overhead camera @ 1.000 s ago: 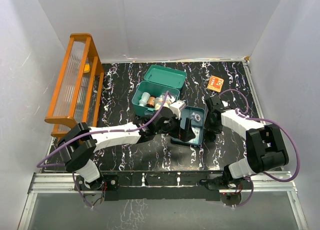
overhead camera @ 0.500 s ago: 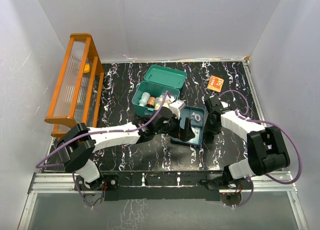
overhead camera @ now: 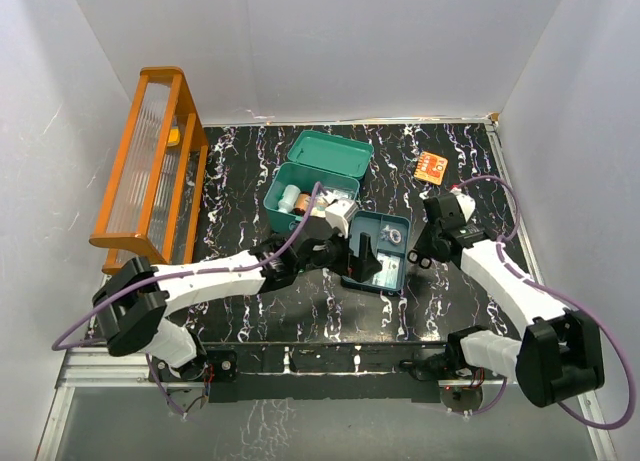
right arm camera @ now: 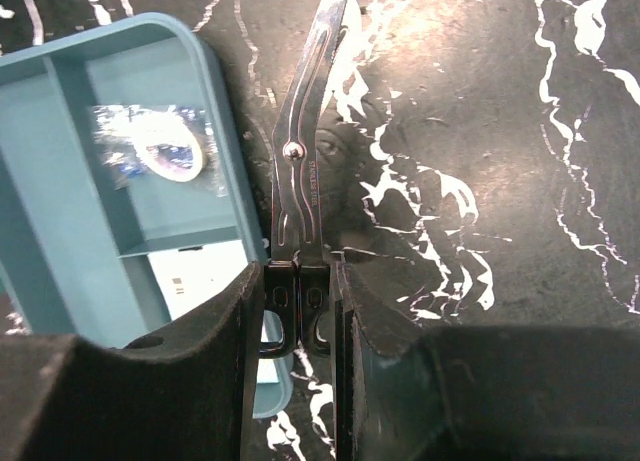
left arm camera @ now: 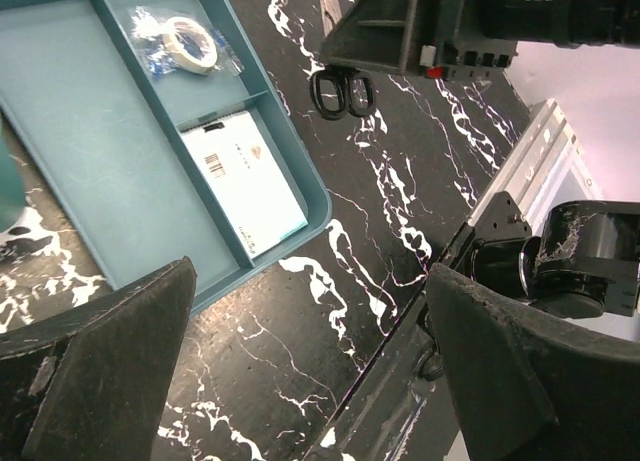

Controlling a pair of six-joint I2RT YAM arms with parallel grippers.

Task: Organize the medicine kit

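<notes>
Steel scissors, blades shut, hang just beside the right wall of the medicine kit's tray, lifted clear of the table. The right gripper is clamped on the black handles.

Step in hand, as I judge it: scissors into the tray. To do it well:
- raise them clear of the wall before crossing
- keep the blades level
- carry them past the two small compartments and lay them lengthwise in the long one

The left gripper hangs wide apart and empty over the tray's near corner. It could steady the tray but should keep out of the scissors' path.

Containers:
- Tray: a bagged tape roll in one small compartment, a white packet in the other, the long one bare.
- Box: just behind the tray, lid open, holding a few small bottle-like things too small to name
</notes>
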